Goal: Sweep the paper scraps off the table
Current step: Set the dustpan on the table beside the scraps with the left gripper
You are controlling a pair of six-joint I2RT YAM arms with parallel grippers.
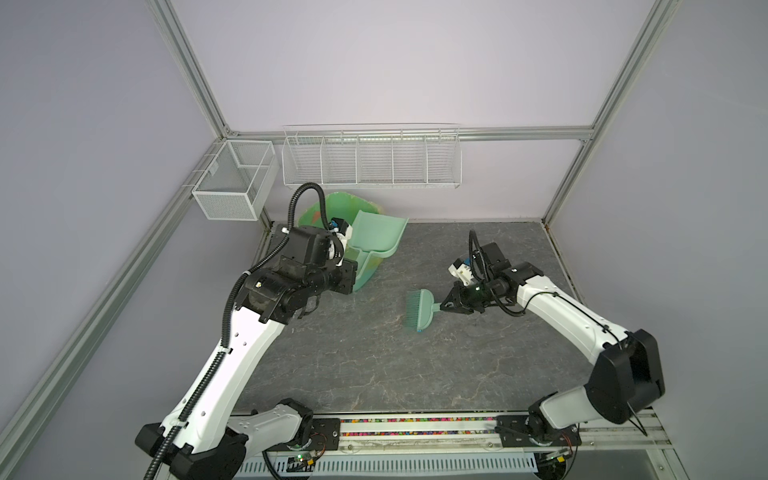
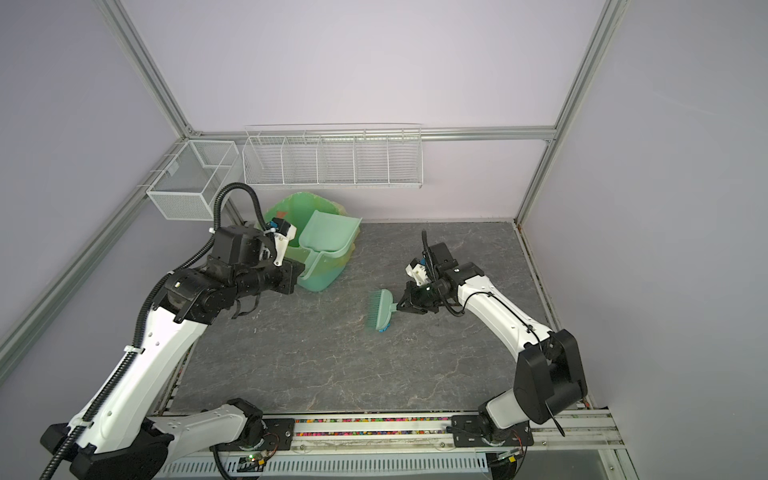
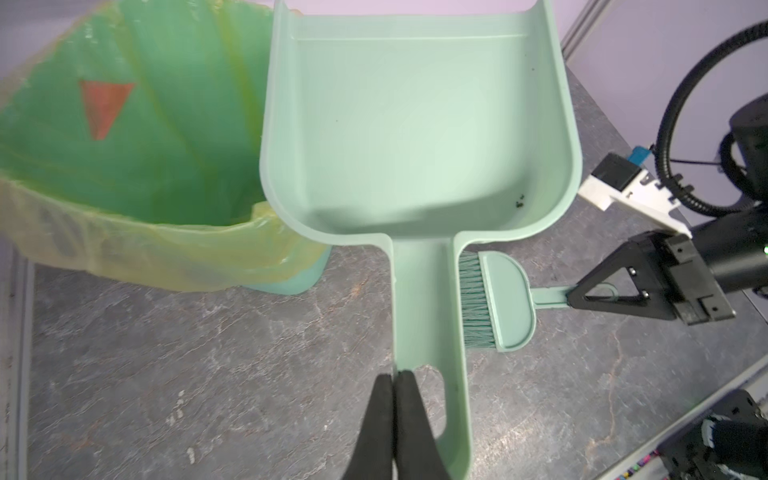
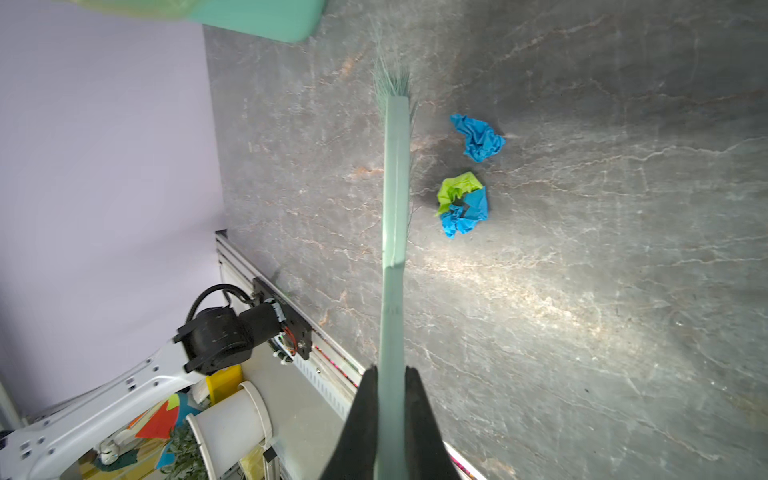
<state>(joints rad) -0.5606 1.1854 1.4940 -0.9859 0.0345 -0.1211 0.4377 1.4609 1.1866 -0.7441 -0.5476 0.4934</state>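
On the grey worktop (image 1: 374,365), scraps (image 4: 463,203) lie just ahead of the right claw (image 4: 390,370), which grips the brush (image 4: 395,166); the left claw (image 3: 395,378) clenches the empty dustpan (image 3: 415,124) by the bin (image 3: 145,124). Another sweep seems due: dustpan lowered beside them, brush pushing in

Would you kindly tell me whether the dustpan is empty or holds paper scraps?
Empty. The left wrist view shows the dustpan bare inside, apart from a few dark specks near one wall.
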